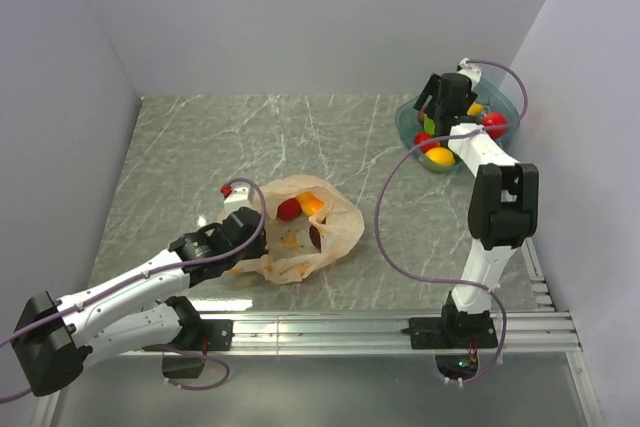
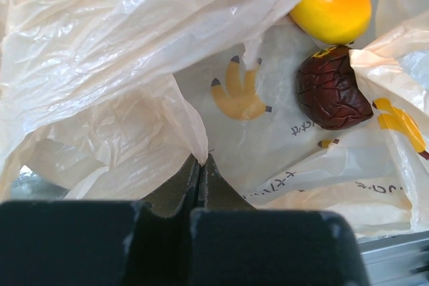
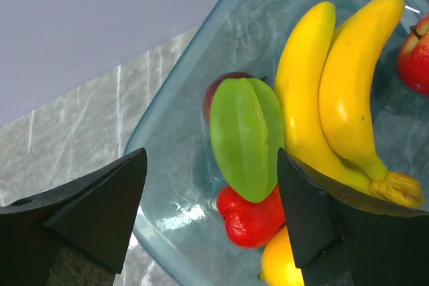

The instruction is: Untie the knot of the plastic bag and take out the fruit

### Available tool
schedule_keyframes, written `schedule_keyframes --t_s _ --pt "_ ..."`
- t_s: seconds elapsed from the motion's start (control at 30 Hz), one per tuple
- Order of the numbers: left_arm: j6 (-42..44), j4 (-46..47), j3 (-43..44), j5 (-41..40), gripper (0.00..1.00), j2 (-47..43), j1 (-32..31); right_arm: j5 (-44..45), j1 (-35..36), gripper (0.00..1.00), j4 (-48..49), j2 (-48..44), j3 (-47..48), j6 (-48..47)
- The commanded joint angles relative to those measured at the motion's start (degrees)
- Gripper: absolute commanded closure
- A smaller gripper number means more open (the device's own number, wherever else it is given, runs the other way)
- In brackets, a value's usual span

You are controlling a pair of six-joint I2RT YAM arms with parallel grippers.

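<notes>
The plastic bag [image 1: 300, 232] lies mid-table with its mouth gaping; no knot shows. Inside it are a red fruit [image 1: 288, 209], an orange [image 1: 312, 203] and a dark wrinkled fruit [image 1: 316, 237]. My left gripper [image 1: 250, 239] is shut on a fold of the bag's near-left edge. The left wrist view shows the left gripper [image 2: 201, 160] pinching the thin plastic bag [image 2: 120, 65], with the orange [image 2: 333, 6] and dark fruit [image 2: 332, 88] beyond. My right gripper [image 1: 432, 112] hangs open and empty over the teal tub [image 1: 515, 107]. In its own view the right gripper [image 3: 212, 155] holds nothing.
The tub [image 3: 167, 92] at the back right holds bananas [image 3: 335, 85], a green starfruit [image 3: 247, 135], a red fruit [image 3: 251, 222], a red apple [image 3: 415, 58] and a yellow fruit [image 3: 281, 266]. Walls close the table's left, back and right. An aluminium rail [image 1: 330, 332] runs along the near edge.
</notes>
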Motion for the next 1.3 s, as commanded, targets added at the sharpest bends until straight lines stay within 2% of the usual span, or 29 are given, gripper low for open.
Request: schedule_keyframes --t_s 0.0,0.13,0.27,0.43,0.5,0.73,1.0,1.13,1.27 --pt "1.42 3.49 -0.51 1.69 0.99 -0.39 0.13 -0.78 1.09 0.15 1.05 -7.24 -1.33 -0.75" --pt "1.15 4.37 -0.78 2.83 1.00 -0.04 0.13 -1.92 6.62 0.17 -0.88 -14.44 -5.03 -4.53" --pt "0.19 5.25 -1.39 3.98 1.00 -0.56 0.13 -4.89 17.58 0.23 -3.34 -23.57 -9.51 -10.32" --pt "-0.96 5.60 -1.57 4.77 0.99 -0.39 0.13 -10.18 30.60 0.28 -9.65 -29.74 -12.59 -15.78" --pt "-1.30 6.12 -1.83 5.56 0.99 -0.39 0.04 -12.19 37.44 0.29 -11.86 -30.28 -13.12 -16.84" --pt "-3.15 7.09 -2.97 6.62 1.00 1.19 0.04 -19.41 50.91 0.34 -18.11 -25.98 -15.67 -13.86" --pt "-4.38 6.92 -3.24 6.62 0.99 2.16 0.04 -17.13 52.95 0.39 -22.50 -19.47 -19.45 -9.81" --pt "-4.21 7.27 -2.97 6.79 1.00 2.60 0.13 -8.80 52.86 0.42 -26.62 -15.96 -19.01 -7.71" --pt "-3.77 7.00 -2.71 6.97 0.99 3.48 0.13 0.17 52.95 0.37 -27.25 -16.56 -20.32 -5.60"
